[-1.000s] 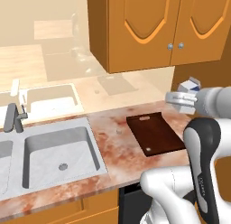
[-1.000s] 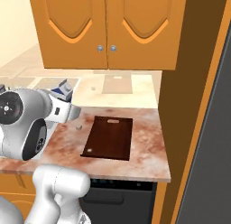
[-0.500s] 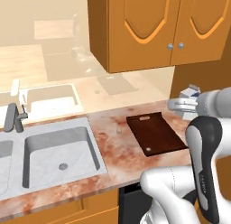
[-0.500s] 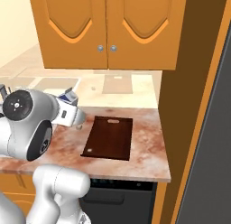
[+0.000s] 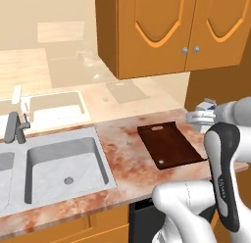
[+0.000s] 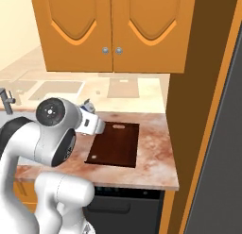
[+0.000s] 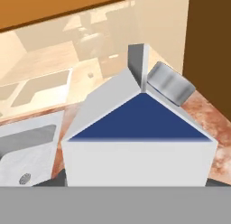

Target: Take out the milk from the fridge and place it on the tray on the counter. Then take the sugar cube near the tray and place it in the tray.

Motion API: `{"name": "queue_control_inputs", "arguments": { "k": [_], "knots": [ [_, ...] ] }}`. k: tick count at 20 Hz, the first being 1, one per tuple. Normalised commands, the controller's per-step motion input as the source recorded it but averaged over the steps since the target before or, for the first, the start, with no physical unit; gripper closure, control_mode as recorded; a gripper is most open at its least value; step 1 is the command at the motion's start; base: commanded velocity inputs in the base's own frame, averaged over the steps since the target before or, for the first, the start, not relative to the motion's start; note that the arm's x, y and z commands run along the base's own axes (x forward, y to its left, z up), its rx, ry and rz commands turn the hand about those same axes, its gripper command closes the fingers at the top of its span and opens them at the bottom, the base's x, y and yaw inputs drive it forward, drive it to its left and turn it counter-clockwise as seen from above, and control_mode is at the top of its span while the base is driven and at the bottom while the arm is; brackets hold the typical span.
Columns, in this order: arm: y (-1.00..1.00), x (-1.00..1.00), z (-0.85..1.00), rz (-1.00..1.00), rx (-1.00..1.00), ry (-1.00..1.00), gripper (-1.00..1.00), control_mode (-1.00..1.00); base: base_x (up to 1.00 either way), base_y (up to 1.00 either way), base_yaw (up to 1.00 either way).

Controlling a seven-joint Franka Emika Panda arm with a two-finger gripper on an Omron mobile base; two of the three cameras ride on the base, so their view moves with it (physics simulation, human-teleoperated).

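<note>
— End effector (image 5: 203, 114) state, and load?
— Closed on the milk (image 5: 210, 104), jaws set wide across the carton; carried in the air, touching neither tray (image 5: 169, 145) nor table (image 5: 122, 163).

— Change over the last second?
— Carton lower than a second ago and drawn in toward the tray, as seen from the right base view. Read as the last stretch of the carry: fridge stage judged done, set-down on the tray not yet made.

— Remaining work?
— Lowering and release on the tray; then the sugar cube (image 5: 129, 142), lying on the table just left of the tray, untouched.

— Shown by the left base view and not by the right?
— Sugar cube and the sink (image 5: 63, 158) further left; carton seen by the tray's far right corner.

— And by the right base view?
— Carton top (image 6: 87, 105) seen over the tray's (image 6: 116, 143) left edge instead, so exact position over the board not settled from either alone.

— Hand view?
— Close detail of the carton (image 7: 140, 146): white gable, blue panel, grey cap; fingertips partly visible on either side of it.
</note>
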Motion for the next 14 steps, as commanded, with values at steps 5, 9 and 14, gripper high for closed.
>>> {"name": "queue_control_inputs", "arguments": {
  "k": [5,9,14],
  "knots": [
    [0.0,0.65,-0.53,0.0,-0.05,0.0,1.0,-1.0,0.0,0.0,0.0],
    [0.0,0.67,-0.43,0.0,-0.02,0.0,1.0,-1.0,0.0,0.0,0.0],
    [0.0,0.45,-0.52,0.02,-0.06,0.0,1.0,-1.0,0.0,0.0,0.0]
  ]
}}
